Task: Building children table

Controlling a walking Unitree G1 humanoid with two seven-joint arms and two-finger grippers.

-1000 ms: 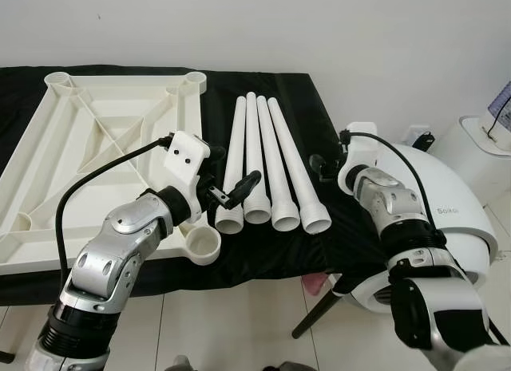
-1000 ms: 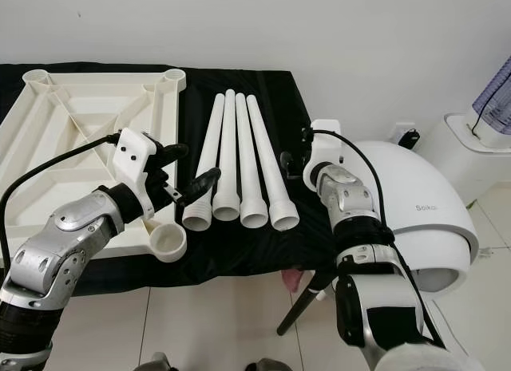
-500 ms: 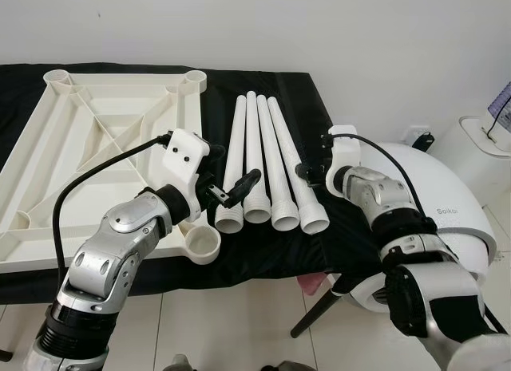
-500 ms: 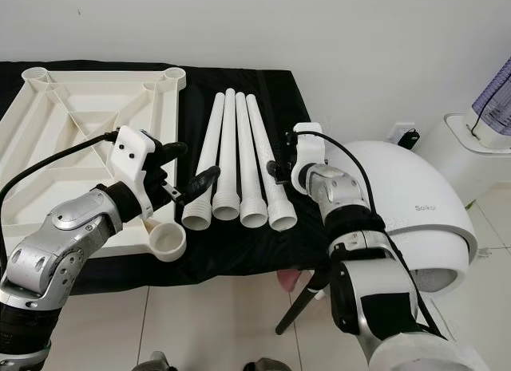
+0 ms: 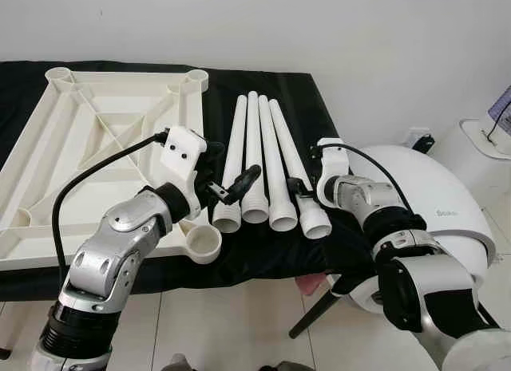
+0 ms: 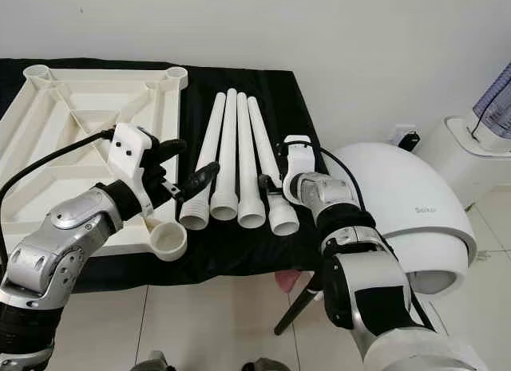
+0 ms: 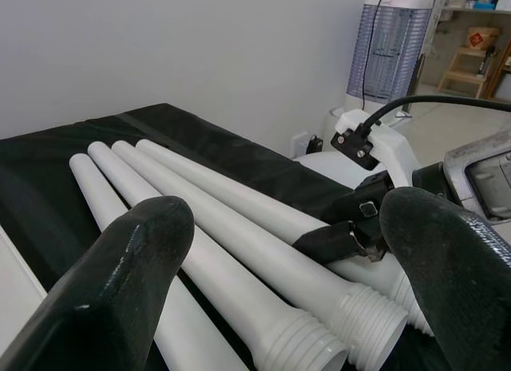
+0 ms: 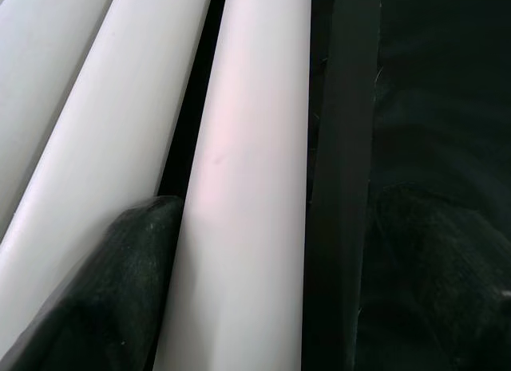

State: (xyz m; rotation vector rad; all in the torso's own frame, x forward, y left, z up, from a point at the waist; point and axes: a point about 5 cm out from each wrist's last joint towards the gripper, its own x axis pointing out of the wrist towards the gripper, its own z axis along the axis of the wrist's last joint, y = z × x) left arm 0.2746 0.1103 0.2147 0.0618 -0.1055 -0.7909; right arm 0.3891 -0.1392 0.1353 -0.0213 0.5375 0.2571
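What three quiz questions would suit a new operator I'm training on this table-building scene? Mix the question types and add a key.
1. How many white table legs lie side by side on the black cloth?
2. True or false: the right gripper straddles the rightmost leg, one finger on each side of it.
3. The upturned tabletop lies on which side of the legs? A. the robot's left B. the robot's right C. on top of them

Key:
1. Four.
2. True. The right wrist view shows one finger on each side of that leg; the left gripper hangs open above the leftmost leg's threaded end.
3. A.
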